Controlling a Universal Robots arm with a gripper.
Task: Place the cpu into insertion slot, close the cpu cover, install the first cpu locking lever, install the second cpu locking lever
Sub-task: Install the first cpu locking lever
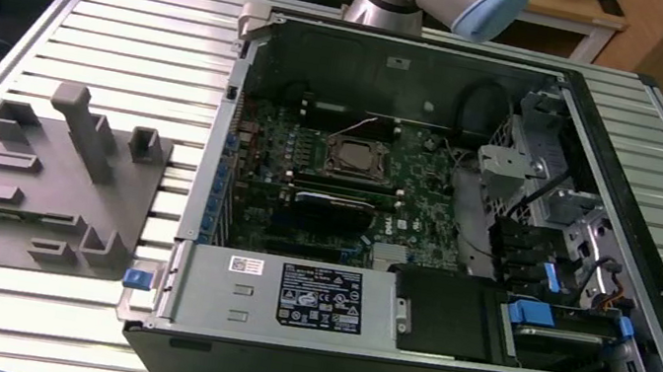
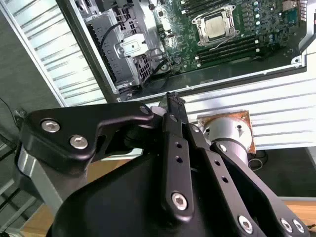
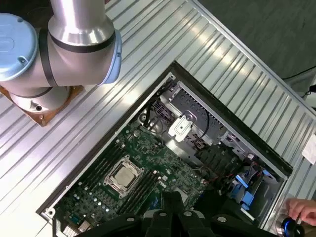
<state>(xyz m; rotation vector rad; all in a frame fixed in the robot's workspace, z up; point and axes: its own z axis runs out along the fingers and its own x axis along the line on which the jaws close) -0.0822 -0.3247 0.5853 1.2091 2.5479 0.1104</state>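
Gripper: the gripper (image 2: 173, 98) is being held high over the open case. Its black fingers are being pressed tip to tip with nothing between them, and matte black links with bright bolt heads are being shown.
Contact: nothing is being touched; the socket is being kept well below the tool.
Cpu: the cpu (image 2: 217, 25) is being carried flat in the insertion slot (image 1: 333, 156), below the tool. Its top is being seen as square, smooth and dull silver-grey.
Placement step: this is being judged as done.
Cpu cover: the cpu cover (image 2: 199, 28), a thin stamped silver frame with a square window, is being read as lying down around the chip. Closing is being judged as probably done.
Locking levers: a thin bent wire lever (image 1: 353, 128) is being seen angled up off the socket's edge, so latching is being judged as left to do for at least one lever.
Motherboard: the motherboard (image 3: 163, 163) around the socket is being shown as green, matte and crowded with small parts and long dark slots.
Case: the computer case (image 1: 213, 177), of grey sheet metal with black edges, is being laid open on its side.
Table: the table (image 1: 129, 34), farther from the tool, is being shown as ribbed pale metal.
Fixture: a grey blocky fixture (image 1: 40, 180) is being left on the table beside the case, farthest off.
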